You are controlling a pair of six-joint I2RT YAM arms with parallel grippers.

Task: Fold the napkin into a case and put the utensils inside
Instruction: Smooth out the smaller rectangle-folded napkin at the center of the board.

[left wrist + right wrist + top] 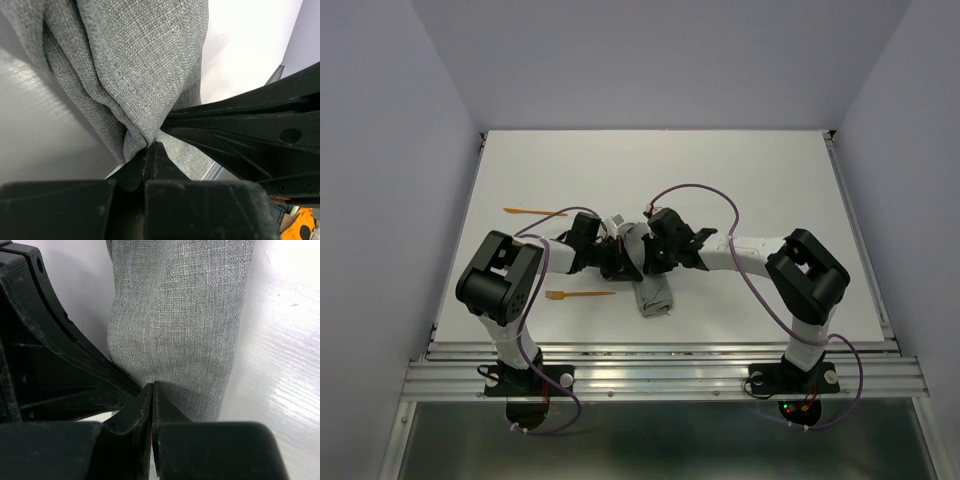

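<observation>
Table (770, 180): white, and it carries everything below.
Napkin (656, 298): grey cloth folded into a narrow strip at mid-table between the two arms. Its long axis runs far to near, and its near end lies flat.
Left gripper (151, 146): jaws pressed together, pinching a bunched fold of the napkin near the strip's middle.
Right gripper (152, 388): jaws pressed together on the same cloth, fingertips almost touching the left gripper's.
Fork (580, 294): orange, just left of the strip's near end. It lies left to right, crosswise to the strip.
Second utensil (535, 212): orange, farther back and left, also lying left to right.
Coming move: both utensils lie on the left, so the left arm is nearer. Each would likely need turning in line with the strip.
Writing: none readable.
</observation>
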